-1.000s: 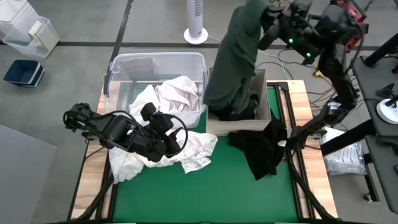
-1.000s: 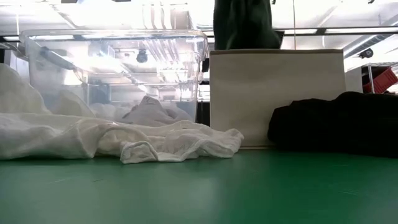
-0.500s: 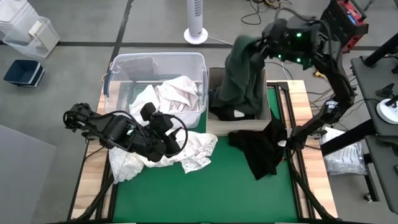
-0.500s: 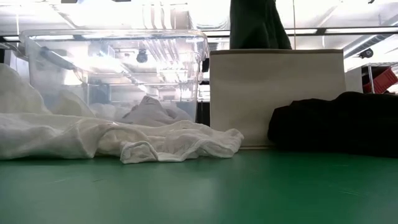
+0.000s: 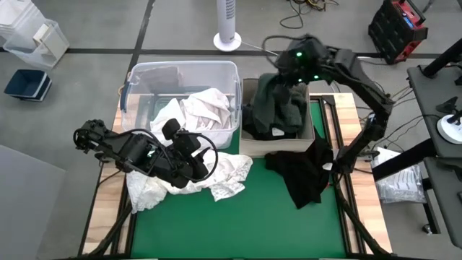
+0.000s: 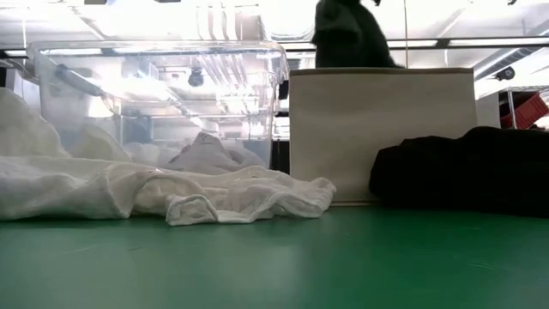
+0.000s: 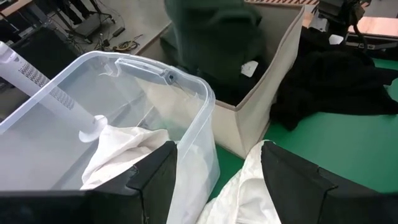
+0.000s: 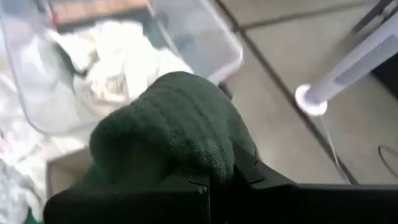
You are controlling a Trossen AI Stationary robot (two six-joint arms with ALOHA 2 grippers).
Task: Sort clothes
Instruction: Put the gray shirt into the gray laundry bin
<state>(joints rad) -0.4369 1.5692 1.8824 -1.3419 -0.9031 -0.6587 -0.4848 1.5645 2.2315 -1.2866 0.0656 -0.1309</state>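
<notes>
A dark green garment (image 5: 278,105) hangs from my right gripper (image 5: 290,71), which is shut on it above the beige fabric box (image 5: 249,148). The garment's lower part lies heaped inside the box; its top shows over the box wall (image 6: 347,39). My left gripper (image 5: 196,167) stands open over a white garment (image 5: 224,177) spread on the green mat. The cloth shows between its fingers (image 7: 249,186); I cannot tell whether they touch it. A black garment (image 5: 303,173) lies on the mat before the box, by its right corner. My right gripper holds the green garment by a bunched fold at its top (image 8: 180,118), coming from above. The cloth drapes over the fingers and hides where they close. The garment hangs below the gripper, slack, with its lower part resting in the box.
A clear plastic bin (image 5: 180,68) with white clothes (image 5: 202,108) stands left of the box at the far side. The green mat (image 5: 238,224) lies bare toward the near edge. A white fan base (image 5: 228,40) stands on the floor beyond the table.
My right gripper has come down toward the beige box with the green garment. The garment, which hung long above the box, has sunk and piled up inside it, with only its top still held up.
</notes>
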